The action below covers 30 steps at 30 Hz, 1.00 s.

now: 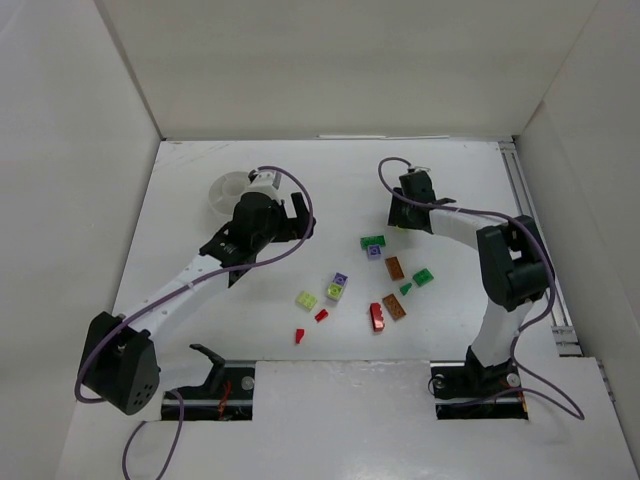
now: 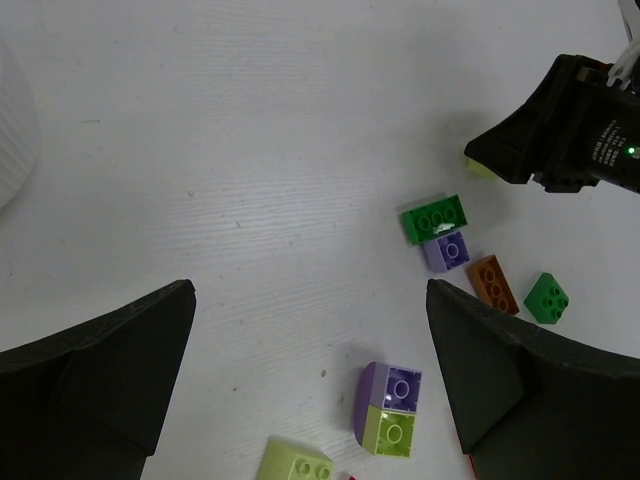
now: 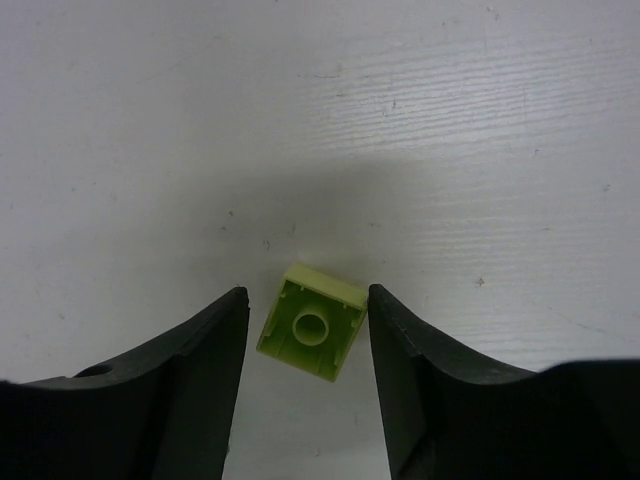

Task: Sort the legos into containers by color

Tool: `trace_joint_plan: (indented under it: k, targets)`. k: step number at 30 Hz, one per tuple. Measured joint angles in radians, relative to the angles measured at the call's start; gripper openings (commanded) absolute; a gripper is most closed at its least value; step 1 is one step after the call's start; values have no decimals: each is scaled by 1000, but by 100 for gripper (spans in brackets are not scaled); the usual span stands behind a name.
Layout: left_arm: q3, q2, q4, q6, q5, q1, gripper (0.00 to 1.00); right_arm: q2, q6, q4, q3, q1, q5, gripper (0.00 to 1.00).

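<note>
A yellow-green lego (image 3: 312, 322) lies upside down on the white table, between the fingers of my right gripper (image 3: 308, 300). The jaws are open. The right finger is at the brick's corner and a gap remains on the left. In the top view this gripper (image 1: 403, 222) points down just right of the middle of the table. Other legos lie in the middle: green (image 1: 372, 241), purple (image 1: 375, 253), brown-orange (image 1: 394, 267) and red (image 1: 377, 317). My left gripper (image 1: 295, 222) hangs wide open and empty, near the white cup (image 1: 228, 188). Below it lies a joined purple and yellow-green lego (image 2: 390, 410).
White walls close in the table on the left, back and right. A rail (image 1: 535, 240) runs along the right edge. In the left wrist view the right gripper (image 2: 500, 160) shows at the upper right, and the cup's rim (image 2: 15, 130) at the left edge.
</note>
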Motion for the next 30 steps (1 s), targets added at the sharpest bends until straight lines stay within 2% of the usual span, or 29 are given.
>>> trace_joint_plan:
  k: [2,3,5,6,7,10,13,15,20,25,30]
  targets:
    - [0,3,0,0,5,0,99,16,6,-6,5,0,1,54]
    - [0,3,0,0,7,0,99,21,8,-9,5,0,1,47]
    - [0,3,0,0,9,0,99,24,11,-14,5,0,3,38]
    - [0,3,0,0,10,0,99,24,13,-13,5,0,5,27]
    - [0,3,0,0,11,0,99,24,11,-14,5,0,4,23]
    - [0,3,0,0,18,0,99,21,-21,-7,5,0,-8,20]
    - [0,3,2,0,35,0,99,-2,-135,32,-15,0,-77,17]
    - [0,3,9,0,58,0,99,-34,-226,77,-43,0,-160,15]
    - [0,3,48,6,156,0,99,-178,-482,277,-189,1,-556,17]
    - [0,3,100,7,309,0,99,-248,-656,416,-250,57,-904,17]
    - [0,17,156,1,449,0,99,-264,-761,471,-258,129,-1101,21]
